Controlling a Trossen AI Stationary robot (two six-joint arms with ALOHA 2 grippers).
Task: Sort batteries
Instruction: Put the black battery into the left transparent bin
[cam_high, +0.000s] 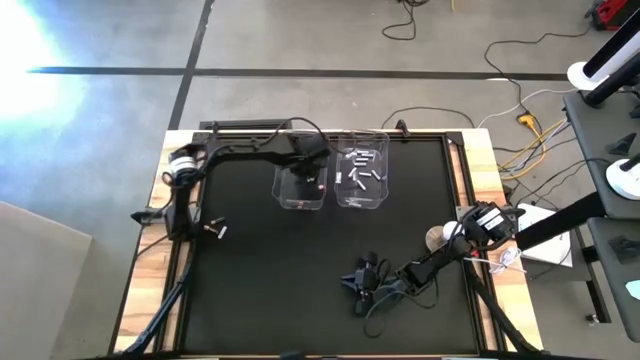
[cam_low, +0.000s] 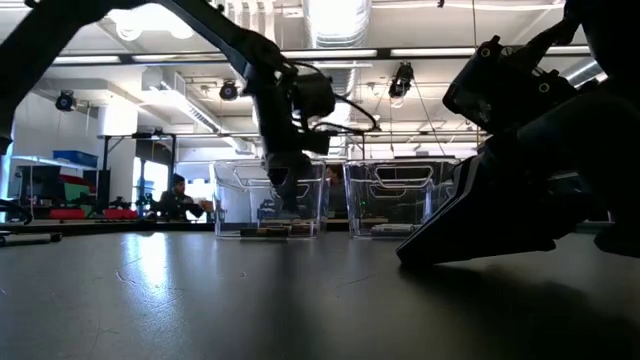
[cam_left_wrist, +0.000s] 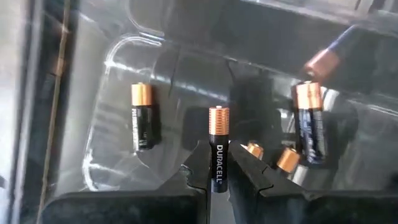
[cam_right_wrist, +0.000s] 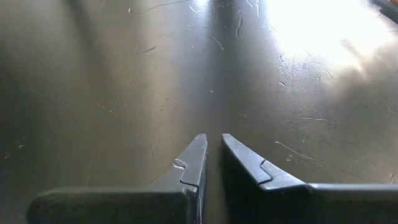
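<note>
Two clear plastic bins stand side by side at the far middle of the table. The left bin (cam_high: 300, 188) (cam_left_wrist: 124, 62) holds several dark batteries with copper ends (cam_left_wrist: 142, 118) lying on its floor. The right bin (cam_high: 362, 182) holds several silvery-white batteries (cam_high: 362, 170). My left gripper (cam_high: 312, 178) (cam_left_wrist: 219, 152) reaches down into the left bin, shut on one dark battery (cam_left_wrist: 219, 134). My right gripper (cam_high: 358, 285) (cam_right_wrist: 212, 138) waits low over the mat near the table's near edge, fingers almost together, holding nothing. My left gripper pinches the dark battery by its black rear half (cam_left_wrist: 219, 171) between the two fingers. The fingers come from above, pointing down into the left bin, and lie along the battery. Its copper end (cam_left_wrist: 219, 117) sticks out past the fingertips, clear of the bin floor.
A round pale disc (cam_high: 437, 238) lies at the table's right edge beside the right arm. Loose cables (cam_high: 378, 300) trail near my right gripper. A small object (cam_high: 215, 231) sits by the left arm's base. A person (cam_low: 180, 197) shows beyond the table.
</note>
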